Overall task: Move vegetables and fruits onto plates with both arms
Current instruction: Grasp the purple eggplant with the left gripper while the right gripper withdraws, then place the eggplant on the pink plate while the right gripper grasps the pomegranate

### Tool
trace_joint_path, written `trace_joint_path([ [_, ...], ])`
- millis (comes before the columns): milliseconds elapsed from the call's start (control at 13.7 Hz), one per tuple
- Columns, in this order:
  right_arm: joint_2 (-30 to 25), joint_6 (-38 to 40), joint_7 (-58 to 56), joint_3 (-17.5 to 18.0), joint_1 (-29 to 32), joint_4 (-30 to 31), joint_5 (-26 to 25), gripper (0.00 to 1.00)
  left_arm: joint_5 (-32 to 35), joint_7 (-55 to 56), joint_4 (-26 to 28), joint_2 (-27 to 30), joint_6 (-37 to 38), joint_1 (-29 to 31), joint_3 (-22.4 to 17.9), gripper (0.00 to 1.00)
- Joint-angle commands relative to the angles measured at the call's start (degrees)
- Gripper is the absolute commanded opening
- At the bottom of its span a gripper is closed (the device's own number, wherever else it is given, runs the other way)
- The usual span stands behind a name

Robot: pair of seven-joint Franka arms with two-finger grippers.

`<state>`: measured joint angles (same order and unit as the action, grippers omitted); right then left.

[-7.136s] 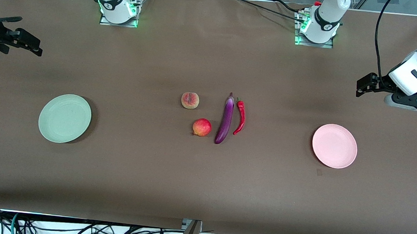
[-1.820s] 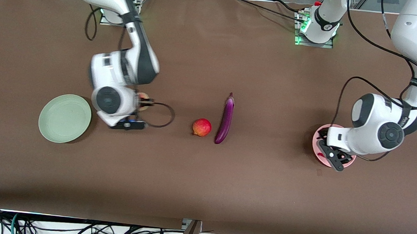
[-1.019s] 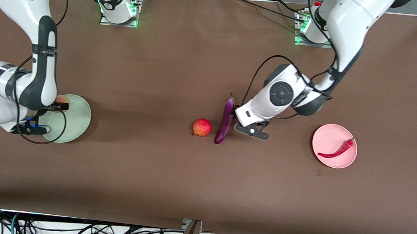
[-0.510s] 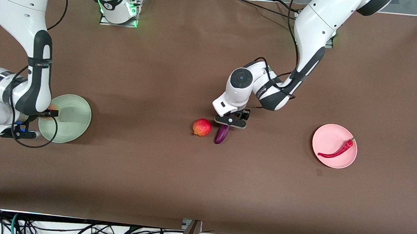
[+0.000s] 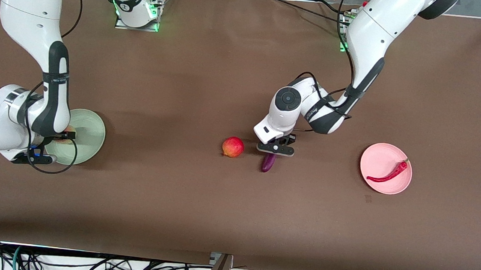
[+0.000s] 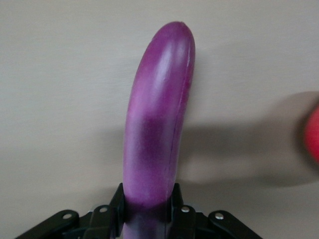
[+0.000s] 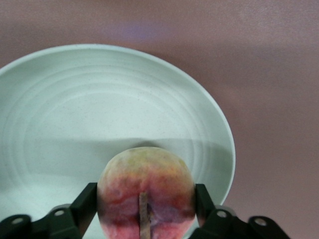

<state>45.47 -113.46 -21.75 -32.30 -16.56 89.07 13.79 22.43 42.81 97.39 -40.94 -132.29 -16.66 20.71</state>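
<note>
Pinching jaws were shown only in wrist views: left gripper [image 6: 148, 219] on eggplant [image 6: 157, 119], right gripper [image 7: 144, 211] on peach [image 7: 146, 191] over green plate [image 7: 75, 114].

Even overhead light falls on the brown cloth-covered table [image 5: 201, 200], casting soft shadows beside both arms. The glossy long purple eggplant [image 6: 157, 124] carries a pale sheen and throws a blurred shadow; the wrist views look softer.

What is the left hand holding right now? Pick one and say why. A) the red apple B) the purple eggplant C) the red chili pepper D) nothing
B: the left wrist view shows the left hand shut on the purple eggplant; the red chili pepper lies on the pink plate, and the red apple sits on the table.
</note>
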Motion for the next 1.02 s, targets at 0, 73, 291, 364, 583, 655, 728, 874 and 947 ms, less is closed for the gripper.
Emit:
trace_joint_path([
  [0,-0.7,0.4,-1.5,0.1,0.3,-0.4,1.1,1.0,0.3,-2.6,0.1,5.2,11.4,1.0,0.3,0.0],
  [73,-1.6,1.8,-1.8,0.1,-0.1,-1.0,1.1,1.0,0.6,-3.0,0.0,6.7,16.5,1.1,0.0,0.0],
  [291,-2.8,13.0,-0.8,0.3,-2.8,-6.8,1.9,1.0,2.3,-8.1,-3.0,7.5,32.4,4.3,-0.1,0.0],
  [364,-2.8,16.0,0.3,0.0,-4.9,-8.2,3.7,1.0,2.6,-13.4,-4.8,7.2,35.8,5.3,-0.2,0.0],
  [583,-3.7,17.9,17.1,0.2,-12.0,-8.6,4.9,1.0,2.6,-28.9,-6.1,7.7,39.8,12.5,-0.9,0.0],
  [655,-3.7,17.3,21.4,0.1,-15.0,-8.6,5.5,1.0,2.6,-33.8,-6.2,7.9,39.8,15.7,-0.8,0.0],
  [728,-3.7,17.1,26.4,0.1,-17.6,-8.7,6.5,1.0,2.6,-38.5,-6.3,7.9,39.8,18.3,-0.8,0.0],
  [874,-3.7,14.2,35.8,0.3,-21.7,-8.7,11.8,1.0,2.6,-49.4,-6.3,7.5,37.9,24.1,-0.8,0.0],
  [947,-3.6,12.1,39.6,0.3,-23.9,-8.7,16.0,1.0,2.3,-54.3,-5.9,7.5,34.8,26.8,-0.7,0.0],
])
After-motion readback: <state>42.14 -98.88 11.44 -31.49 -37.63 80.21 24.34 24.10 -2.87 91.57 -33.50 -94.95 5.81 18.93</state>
